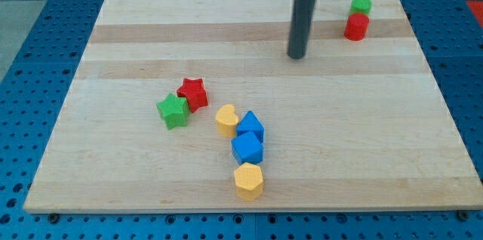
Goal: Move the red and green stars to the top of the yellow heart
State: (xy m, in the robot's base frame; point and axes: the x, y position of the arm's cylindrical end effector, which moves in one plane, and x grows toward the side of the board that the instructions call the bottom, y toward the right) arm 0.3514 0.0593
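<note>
The red star (193, 93) and the green star (173, 111) lie touching each other left of the board's centre. The yellow heart (226, 119) lies just to their right, a little lower than the red star, with a small gap between them. My tip (296, 55) is far up and to the right of these blocks, over bare wood in the upper middle of the board, touching no block.
Two blue blocks (250, 127) (247, 149) and a yellow hexagon (248, 181) run in a line down from the heart. A green block (361, 4) and a red block (356, 26) stand at the top right corner. The wooden board (113, 36) lies on a blue pegboard.
</note>
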